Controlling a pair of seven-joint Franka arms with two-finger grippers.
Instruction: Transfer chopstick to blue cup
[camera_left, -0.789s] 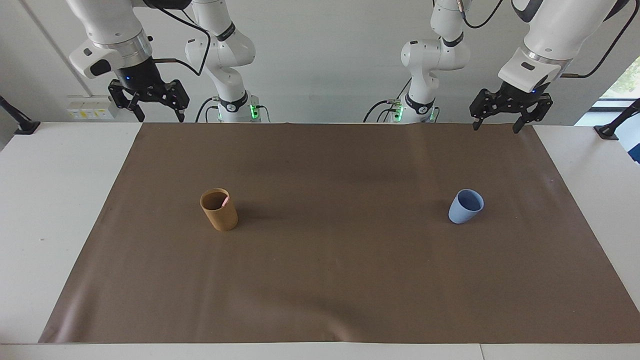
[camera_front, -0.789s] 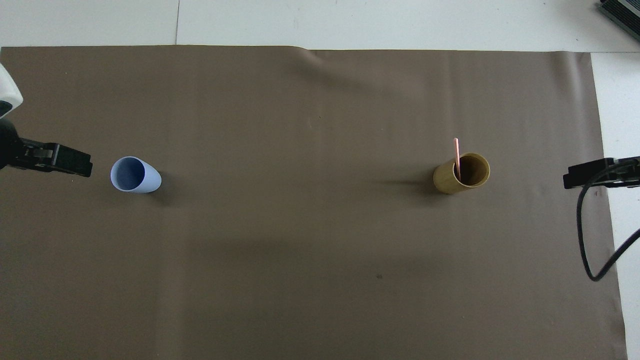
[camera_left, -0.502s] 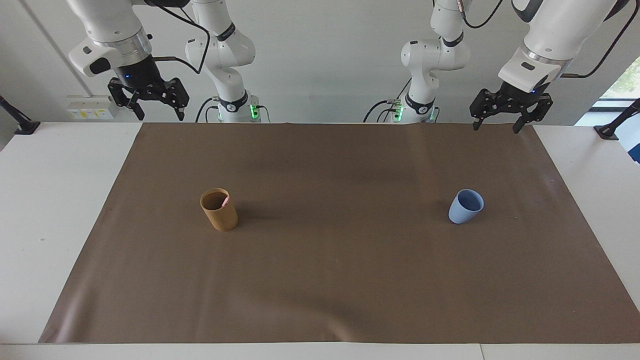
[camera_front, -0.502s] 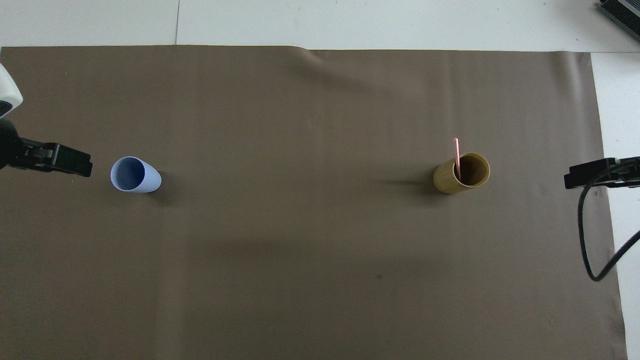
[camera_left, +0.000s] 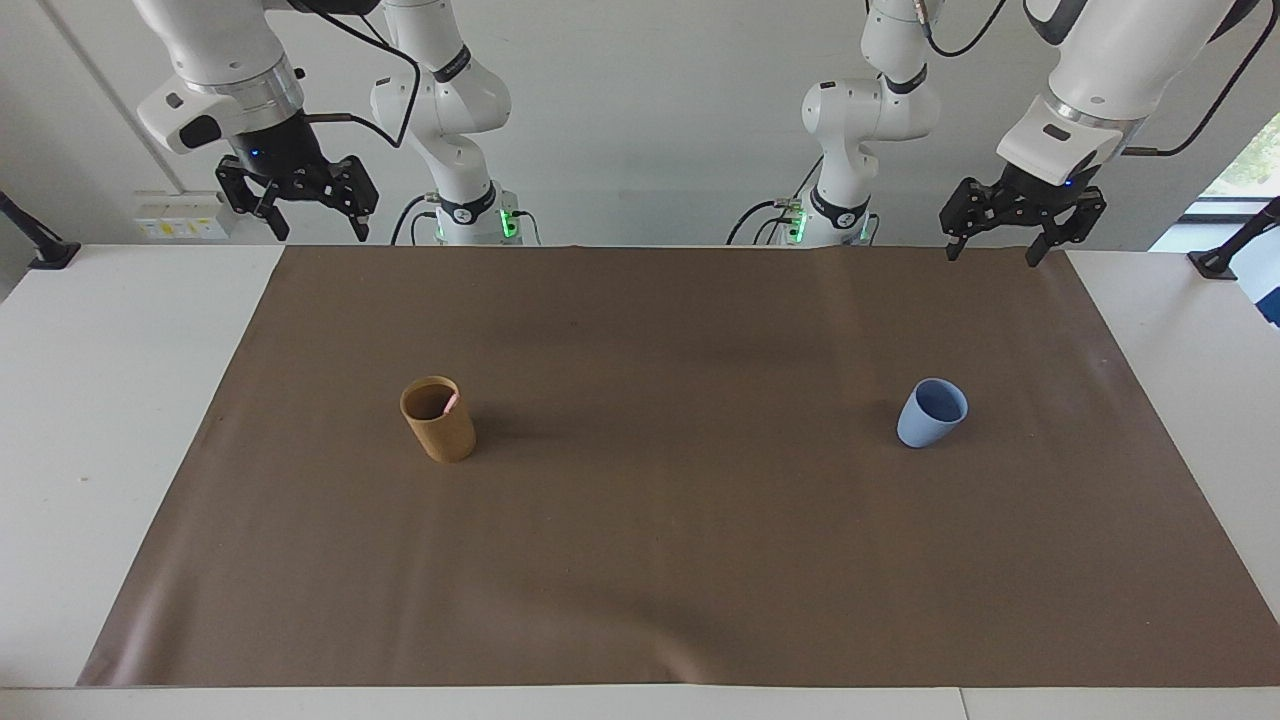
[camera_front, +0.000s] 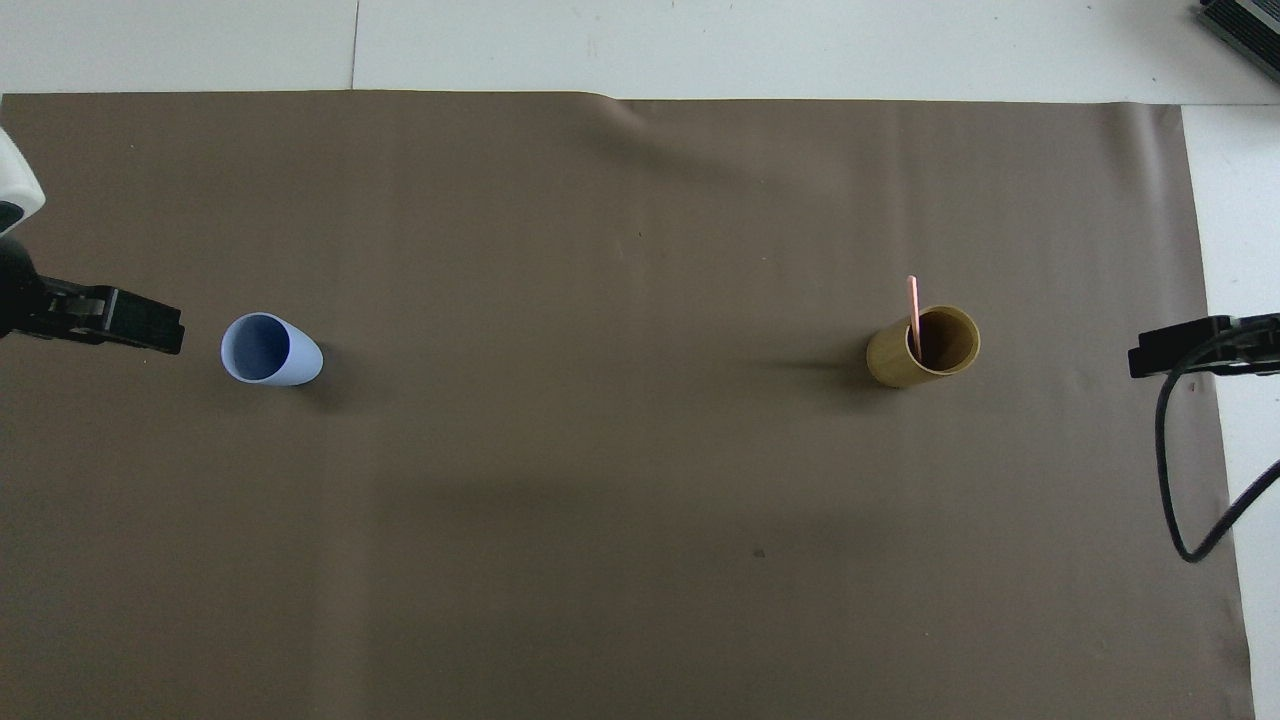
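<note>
Right claw (camera_left: 313, 218) raised, chopstick (camera_front: 913, 308) in tan cup (camera_front: 922, 348)

White table (camera_left: 120, 420): long, pale top, bare along its edges and at both ends.

Brown mat (camera_left: 660, 540): one large sheet laid flat on the table, covering most of it, with slight ripples at the edge nearest the robots and near the edge farthest from them.

Tan cup (camera_left: 438, 418): upright on the mat, toward the right arm's end of the table.

Blue cup (camera_left: 931, 413): upright on the mat, toward the left arm's end, well apart from the tan cup, about as far from the robots.
</note>
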